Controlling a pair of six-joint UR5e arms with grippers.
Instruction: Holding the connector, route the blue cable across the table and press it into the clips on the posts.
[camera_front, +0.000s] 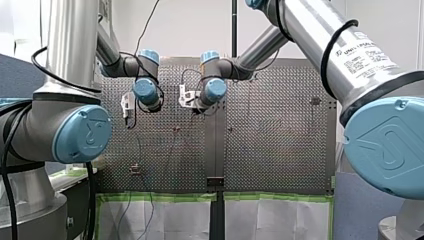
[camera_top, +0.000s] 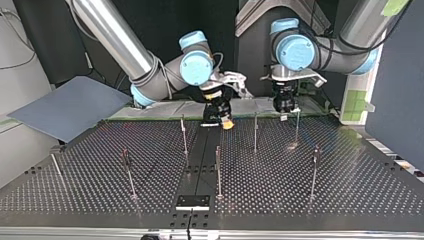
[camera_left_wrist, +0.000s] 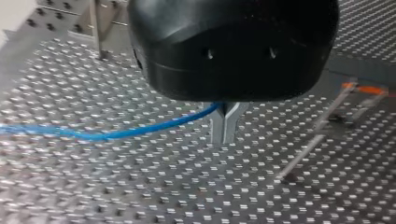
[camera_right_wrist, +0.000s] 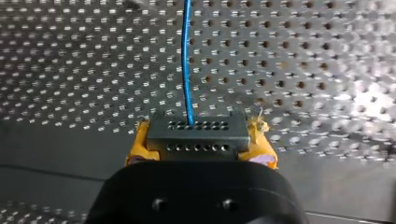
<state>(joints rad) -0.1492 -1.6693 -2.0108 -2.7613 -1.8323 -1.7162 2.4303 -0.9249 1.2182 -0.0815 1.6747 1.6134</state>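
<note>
In the right wrist view my right gripper is shut on a grey connector with rows of small holes, held between its yellow pads. The blue cable leaves the connector and runs straight ahead over the perforated table. In the left wrist view my left gripper has its metal fingers shut on the blue cable, which trails off sideways just above the table. In the top view both grippers hang at the far edge, my right gripper beside my left gripper. Several thin posts stand on the table.
The perforated table carries posts spread across it, such as one at the top view's right and one at its left. A grey board lies off the table's far left corner. A black plate sits at the near edge.
</note>
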